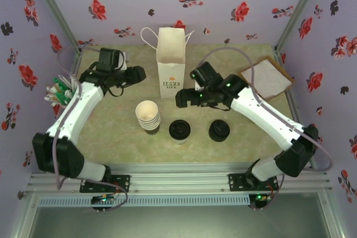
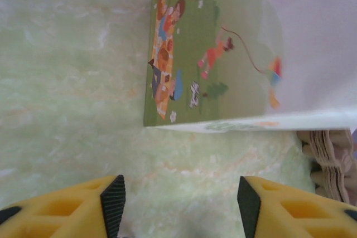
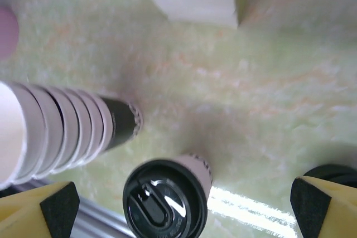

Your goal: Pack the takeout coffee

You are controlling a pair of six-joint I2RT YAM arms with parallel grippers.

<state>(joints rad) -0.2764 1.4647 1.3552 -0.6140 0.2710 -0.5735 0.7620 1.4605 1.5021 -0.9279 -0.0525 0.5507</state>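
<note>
- Right gripper is gaping wide and the left is only part open, both with nothing between the fingers.
- Left gripper (image 1: 134, 74) is sitting left of centre in the top view, just beside the bag's left side. Its fingers (image 2: 113, 204) are spread at the bottom of the left wrist view, gripping nothing. It is looking well placed for steadying the bag, I judge.
- Cups (image 1: 148, 116), lidless and stacked, are standing lower left of centre, near the coffee. Any approach should be steering clear of them.
- Bag (image 1: 170, 59) is standing upright at upper centre, its mouth open upward.
- Coffee (image 1: 179, 130) is standing upright on the table (image 1: 111, 143) at lower centre, lid on. It is below the bag and apart from it, between the cups and the lids. In the right wrist view it is showing at bottom centre (image 3: 164, 204).
- Right gripper (image 1: 187, 97) is hovering between bag and coffee.
- The step in hand, as I judge it, is reaching for the bag. Taking the coffee later should mean:
  - lowering with the cup centred between the fingers;
  - closing on the paper wall below the lid;
  - squeezing gently, since paper is likely crushing easily;
  - keeping the cup upright.
- Lids (image 1: 219, 131) are sitting stacked at lower right of centre, near the coffee, so one finger should be passing between them.
</note>
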